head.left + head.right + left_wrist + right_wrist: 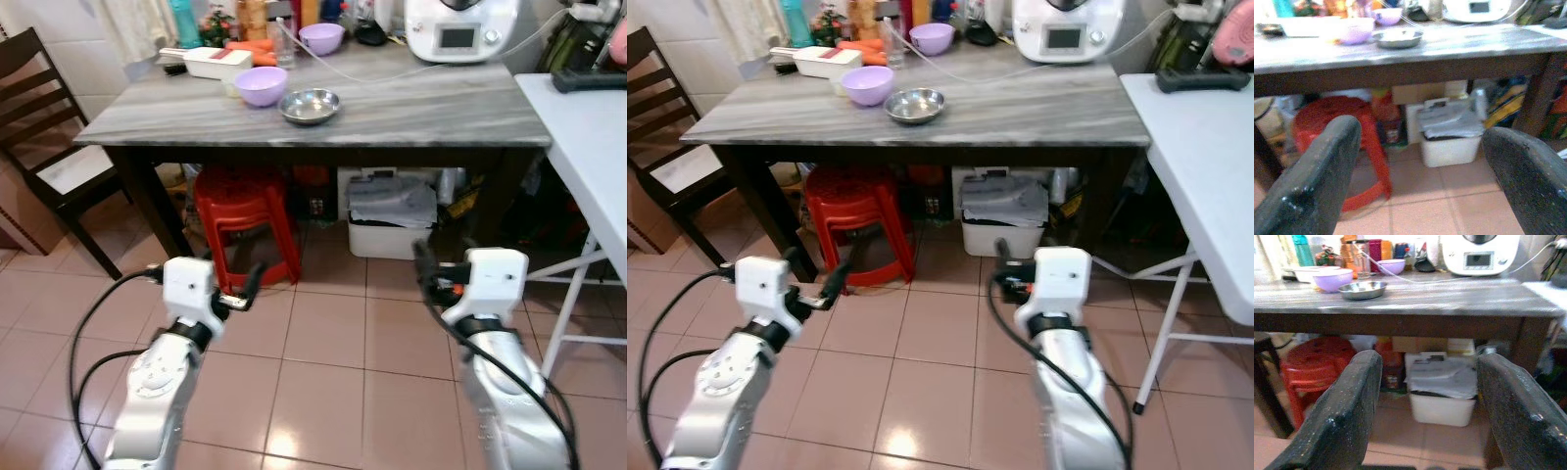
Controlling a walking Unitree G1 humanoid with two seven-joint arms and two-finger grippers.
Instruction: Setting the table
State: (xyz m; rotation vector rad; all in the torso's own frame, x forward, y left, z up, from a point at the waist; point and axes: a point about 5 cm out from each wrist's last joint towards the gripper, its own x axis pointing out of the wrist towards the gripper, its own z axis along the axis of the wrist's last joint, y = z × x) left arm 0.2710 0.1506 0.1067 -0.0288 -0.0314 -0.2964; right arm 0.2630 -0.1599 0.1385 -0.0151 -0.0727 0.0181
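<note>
Worktop [411,113]: grey marbled slab on dark legs, spanning the upper half of the left eye frame.

Near-left portion of the slab: lavender bowl [261,85], upright, with steel bowl [310,105] just beside it on the right; touching or apart, cannot tell. Further back, at upper centre: second lavender bowl [321,38]. Upper left of the slab: white rectangular container [208,62]. Back edge, upper left: row of bottles and jars, too small to identify singly. Upper right of the slab: white kitchen appliance with display [458,29], with a pale cord trailing left across the slab.

Under the slab, left of centre: red plastic stool [243,220]. Right of centre: white bin [392,227] covered by grey folded material. Left edge of the frame: dark wooden chair [44,137]. Right edge: white folding table [588,147]. Floor: pinkish-brown tiles [333,343].

Left pincer [1415,171]: released, both black fingers wide apart, held a little above slab height in the lower left of the left eye frame, aimed at the stool and the underside of the slab, grasping nothing.

Right pincer [1427,401]: released, fingers equally wide apart, in the lower right, aimed at the white bin, grasping nothing.

Both well short of the slab edge and above its level.
</note>
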